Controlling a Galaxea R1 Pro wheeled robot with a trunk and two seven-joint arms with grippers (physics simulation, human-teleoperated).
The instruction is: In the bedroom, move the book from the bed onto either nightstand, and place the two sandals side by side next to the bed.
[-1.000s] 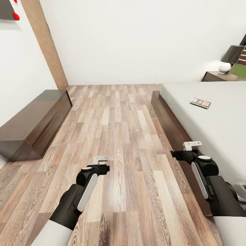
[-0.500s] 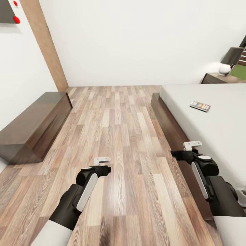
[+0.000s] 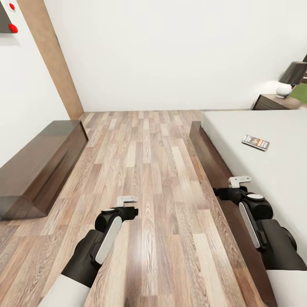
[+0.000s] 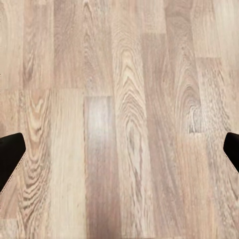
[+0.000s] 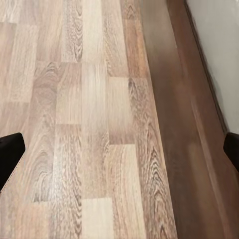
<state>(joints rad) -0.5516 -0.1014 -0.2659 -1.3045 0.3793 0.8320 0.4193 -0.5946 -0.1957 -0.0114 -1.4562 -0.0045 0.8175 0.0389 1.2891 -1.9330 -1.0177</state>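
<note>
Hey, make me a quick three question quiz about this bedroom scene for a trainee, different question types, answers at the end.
1. True or false: the small dark paperback book with an orange band lies on the light-grey mattress of the dark wood-framed bed.
2. What stands on the dark brown wooden nightstand? A) white-based lamp with a dark shade B) blue sandal C) book
3. Fill in: the left gripper hangs over the wood-plank ____.

Key: 1 true. 2 A, the lamp. 3 floor.

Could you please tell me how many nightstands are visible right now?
1: the nightstand stands beyond the bed, at the far right, with a lamp on it. Another may be out of view.
</note>
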